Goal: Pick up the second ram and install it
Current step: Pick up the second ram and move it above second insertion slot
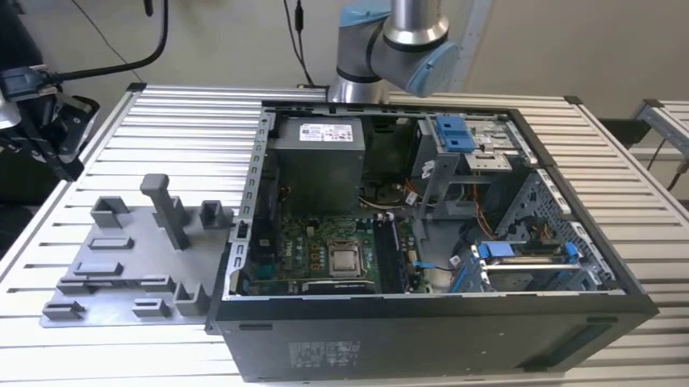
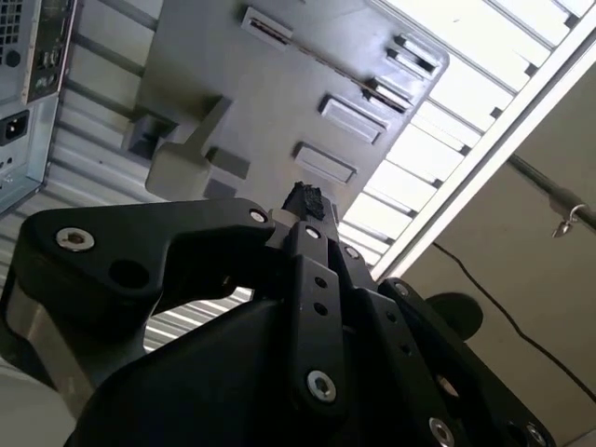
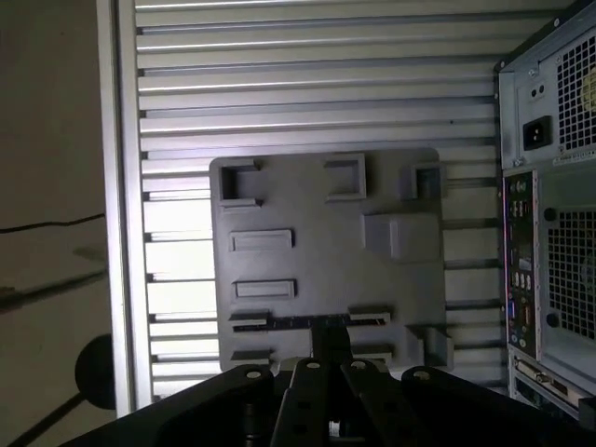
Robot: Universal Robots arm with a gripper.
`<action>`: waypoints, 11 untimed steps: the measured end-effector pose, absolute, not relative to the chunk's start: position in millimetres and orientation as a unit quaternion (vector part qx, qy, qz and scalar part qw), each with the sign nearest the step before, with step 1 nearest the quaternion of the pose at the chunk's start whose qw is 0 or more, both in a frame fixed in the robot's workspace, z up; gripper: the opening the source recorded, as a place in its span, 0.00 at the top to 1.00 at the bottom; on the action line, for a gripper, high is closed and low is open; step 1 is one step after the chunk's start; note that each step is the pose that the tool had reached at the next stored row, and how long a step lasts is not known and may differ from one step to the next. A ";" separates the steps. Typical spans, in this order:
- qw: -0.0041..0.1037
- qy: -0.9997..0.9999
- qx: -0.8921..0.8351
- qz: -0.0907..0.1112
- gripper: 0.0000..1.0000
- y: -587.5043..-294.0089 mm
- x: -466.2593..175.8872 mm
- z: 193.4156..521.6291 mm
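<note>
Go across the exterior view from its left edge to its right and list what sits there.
Black gripper → grey fixture plate → open computer case → corner of a second slatted table at the exterior view's right edge.

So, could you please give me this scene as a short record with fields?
gripper: above the grey fixture plate, pointing down at the second ram
second ram: lies in a long slot of the plate, not yet lifted
computer case: open, beside the plate, motherboard exposed
table: slatted metal, carries plate and case
</note>
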State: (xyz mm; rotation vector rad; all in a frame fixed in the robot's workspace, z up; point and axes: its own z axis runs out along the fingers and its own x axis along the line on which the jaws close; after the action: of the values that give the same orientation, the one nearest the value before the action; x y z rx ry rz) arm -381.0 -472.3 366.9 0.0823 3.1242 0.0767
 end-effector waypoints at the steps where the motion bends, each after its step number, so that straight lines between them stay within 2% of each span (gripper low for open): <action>1: 0.008 0.999 0.025 0.025 0.89 -472.3 -381.0 366.8; 11: 0.008 0.999 0.024 0.025 0.89 -472.3 -381.0 366.8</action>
State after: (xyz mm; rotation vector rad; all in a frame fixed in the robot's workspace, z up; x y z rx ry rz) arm -381.0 -472.3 366.8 0.0762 3.1243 0.0769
